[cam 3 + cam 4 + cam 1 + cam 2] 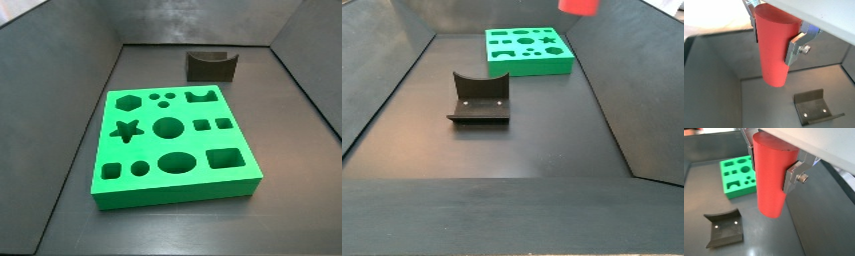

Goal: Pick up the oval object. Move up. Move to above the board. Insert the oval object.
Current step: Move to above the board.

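In a wrist view I see my gripper (774, 34) clamped on the oval object (773, 47), a tall plain red peg with an oval section. One silver finger plate (796, 47) presses its flank and the peg hangs clear of the dark floor. Below it, well apart, sits the dark grey U-shaped block (817, 107).

In a wrist view from the opposite side, the gripper (773, 163) holds the same red peg (773, 178) by its upper part, jaws closed on it, lower end free. The board (738, 174), a thick bright green slab with shaped cutouts, lies on the floor off to one side, not under the peg. The grey block (723, 228) is nearer the camera.

In a side view I get the board (171, 147) alone, with the grey block (211, 65) behind it. Neither gripper nor peg shows here.

In a side view from the far end, only the peg's red bottom end (580, 6) shows at the upper edge, high above the floor and near the board (531, 48); the gripper itself is out of frame.

I judge the lift done and the traverse pending. My worry is alignment: if the oval's long axis is turned against its cutout, or the peg has tilted in the pads, it will catch on the rim and jam or slip upward in the grip.
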Robot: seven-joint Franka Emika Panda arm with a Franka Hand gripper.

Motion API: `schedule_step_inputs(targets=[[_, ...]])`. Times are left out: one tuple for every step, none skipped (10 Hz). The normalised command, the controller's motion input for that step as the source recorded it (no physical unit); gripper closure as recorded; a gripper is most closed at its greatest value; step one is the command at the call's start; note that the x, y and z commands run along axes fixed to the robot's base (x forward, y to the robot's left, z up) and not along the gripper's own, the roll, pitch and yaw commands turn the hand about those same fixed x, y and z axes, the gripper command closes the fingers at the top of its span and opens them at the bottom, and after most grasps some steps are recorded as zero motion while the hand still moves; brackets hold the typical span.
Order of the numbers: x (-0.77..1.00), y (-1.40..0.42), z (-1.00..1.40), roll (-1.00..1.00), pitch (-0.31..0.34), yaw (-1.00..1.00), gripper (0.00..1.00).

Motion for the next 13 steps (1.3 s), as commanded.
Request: schedule_step_inputs(targets=[[0.17, -1.0, -0.02, 0.02, 0.078, 1.0, 1.0], [0.17, -1.0, -0.02, 0.03, 0.078, 1.0, 1.0], [0.17, -1.0, -0.01, 0.03, 0.081, 1.0, 1.0], [0.17, -1.0, -0.01, 0.02, 0.083, 1.0, 1.0], [0.18, -1.0, -0.01, 0.02, 0.092, 1.0, 1.0], [0.19, -1.0, -0.01, 0.02, 0.107, 1.0, 1.0], [0.2, -1.0, -0.01, 0.02, 0.123, 1.0, 1.0], [0.2, -1.0, 0.0, 0.02, 0.134, 1.0, 1.0], [0.21, -1.0, 0.0, 0.04, 0.166, 1.0, 1.0], [0.23, -1.0, 0.01, 0.04, 0.224, 1.0, 1.0], [0.25, -1.0, 0.01, 0.05, 0.214, 0.74, 1.0], [0.26, -1.0, 0.02, 0.06, 0.194, 0.56, 1.0], [0.3, -0.95, 0.01, 0.1, 0.156, 0.23, 1.0]])
